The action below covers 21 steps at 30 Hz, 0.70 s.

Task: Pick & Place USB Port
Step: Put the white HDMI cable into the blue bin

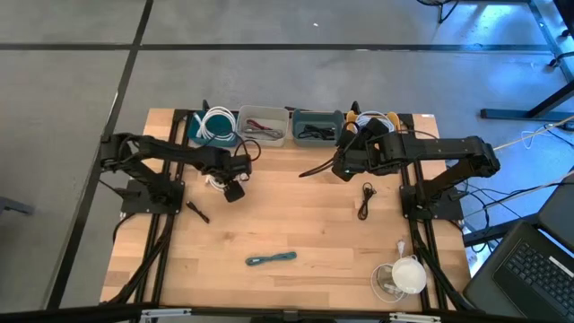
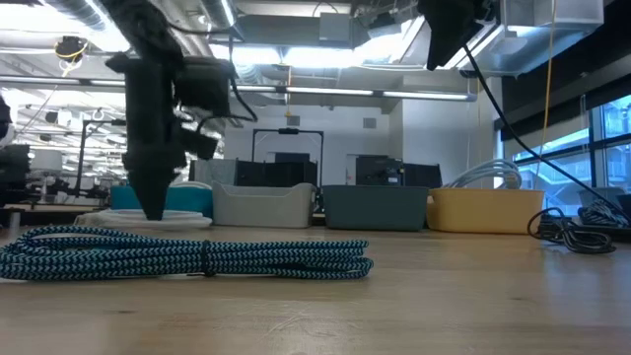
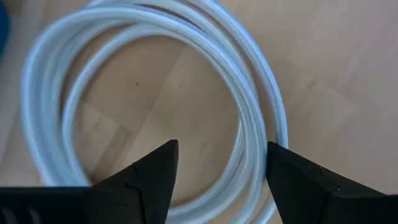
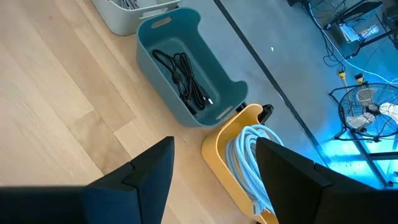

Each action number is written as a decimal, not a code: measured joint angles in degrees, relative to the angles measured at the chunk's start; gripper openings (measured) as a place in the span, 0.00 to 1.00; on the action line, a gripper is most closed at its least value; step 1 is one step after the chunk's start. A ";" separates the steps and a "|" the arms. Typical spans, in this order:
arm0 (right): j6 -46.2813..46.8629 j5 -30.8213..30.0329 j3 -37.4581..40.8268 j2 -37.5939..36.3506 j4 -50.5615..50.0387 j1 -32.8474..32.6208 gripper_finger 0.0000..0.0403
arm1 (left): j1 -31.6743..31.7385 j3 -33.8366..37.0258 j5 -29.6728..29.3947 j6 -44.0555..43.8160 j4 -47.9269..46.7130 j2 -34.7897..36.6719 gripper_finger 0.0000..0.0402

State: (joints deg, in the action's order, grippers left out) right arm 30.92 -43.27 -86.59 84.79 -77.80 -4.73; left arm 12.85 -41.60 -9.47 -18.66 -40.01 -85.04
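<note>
Left gripper [image 3: 221,180] spread wide, straddling one side of the white cable coil [image 3: 249,118] lying on the table [image 1: 296,215] by the blue bin [image 1: 199,136]; I'd drop straight and pinch all strands together; right gripper [image 4: 214,180] parted, empty, hovering near teal bin [image 4: 180,68] and yellow bin [image 4: 236,149].

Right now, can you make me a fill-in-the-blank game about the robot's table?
1. The left gripper hangs open over a coiled ____ cable.
2. Black cables lie in the ____ bin.
3. The bin beside it, holding a pale blue cable, is ____.
4. The braided teal cable lies on the ____.

Missing words: white; blue-grey; yellow; table
</note>
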 joint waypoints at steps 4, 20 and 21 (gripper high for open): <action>0.07 0.00 0.00 0.00 0.01 0.00 0.57 | 1.07 -0.14 0.71 1.35 2.46 -2.79 0.54; -0.02 -0.02 0.00 0.00 -0.04 0.00 0.57 | -4.03 -1.84 8.64 0.85 -3.84 1.83 0.03; -0.02 -0.02 0.00 0.00 -0.04 0.00 0.57 | -5.08 -2.89 8.03 0.51 -4.86 2.99 0.03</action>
State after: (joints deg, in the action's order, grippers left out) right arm 30.89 -43.29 -86.59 84.79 -77.84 -4.73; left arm 7.77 -44.50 -1.45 -18.15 -44.87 -82.05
